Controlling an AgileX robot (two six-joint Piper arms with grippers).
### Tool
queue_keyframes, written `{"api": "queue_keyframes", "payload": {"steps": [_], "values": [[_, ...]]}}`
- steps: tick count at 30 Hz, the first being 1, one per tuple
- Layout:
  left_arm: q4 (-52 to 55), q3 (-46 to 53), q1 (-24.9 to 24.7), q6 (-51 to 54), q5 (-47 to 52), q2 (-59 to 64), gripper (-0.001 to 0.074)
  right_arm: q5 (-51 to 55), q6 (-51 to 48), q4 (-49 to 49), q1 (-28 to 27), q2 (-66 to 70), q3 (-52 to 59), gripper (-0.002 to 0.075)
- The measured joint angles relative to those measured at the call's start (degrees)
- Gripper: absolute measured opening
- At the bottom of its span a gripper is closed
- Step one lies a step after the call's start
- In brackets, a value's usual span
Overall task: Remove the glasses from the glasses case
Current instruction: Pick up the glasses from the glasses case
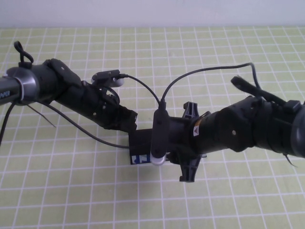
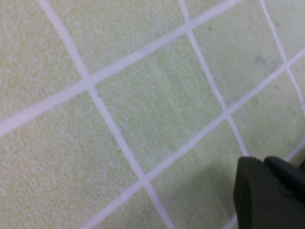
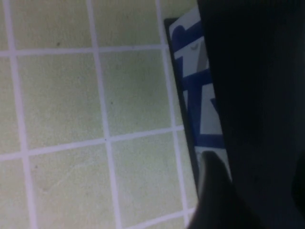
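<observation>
Clearly both our arms meet over the middle of the table [image 1: 57,191], and the glasses case [image 1: 140,148] lies right beneath that meeting point, so what the coming move turns on is how the case lies under the two grippers. From the high view only a short stretch of the case shows: a black top and a white front strip printed in blue, facing the near side. Its long axis appears to run left to right, with the rest hidden under our right arm. Our left gripper [image 1: 128,121] sits at the left far corner of the case, just beside it or touching it; we cannot tell which, but its fingers are together. Its wrist view shows mostly bare checked cloth and one dark corner. Our right gripper [image 1: 164,138] hangs directly over the case, reaching in from the right, and its wrist view looks down along the printed strip of the case [image 3: 193,90] at very close range; its fingers stand apart, though we cannot tell how far. We judge the right arm to be the nearer one to the case body, with the left at its end. The glasses are not visible in any view, so we take them to be inside the case or hidden by the arms, and we cannot say whether the lid is up.
</observation>
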Motion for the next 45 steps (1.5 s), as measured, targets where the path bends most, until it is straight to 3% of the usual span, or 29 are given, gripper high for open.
{"api": "queue_keyframes", "payload": {"steps": [17,20,23,25,33,45], "values": [[0.57,0.0,0.0,0.35,0.0,0.0,-0.0004,-9.05,-0.79,-6.71,0.0,5.82,-0.49,0.03],[0.57,0.0,0.0,0.48,-0.11,0.0,-0.0004,-9.31,-1.0,-7.2,0.0,5.94,-0.49,0.0237],[0.57,-0.14,0.1,0.62,-0.84,0.0,-0.0004,-9.31,-1.42,-7.57,0.12,5.82,-0.62,0.0102],[0.68,-0.18,0.1,0.73,-0.98,0.0,-0.0004,-9.08,-1.4,-7.6,0.12,5.1,-0.62,0.0058],[0.76,-0.27,0.1,0.66,0.62,0.0,-0.0004,-9.0,-1.26,-7.7,0.12,1.15,-0.62,0.0013],[0.88,-1.38,0.1,0.99,1.55,-1.15,-0.0004,-9.36,-1.26,-4.61,-0.3,0.94,-0.62,0.0006]]}}
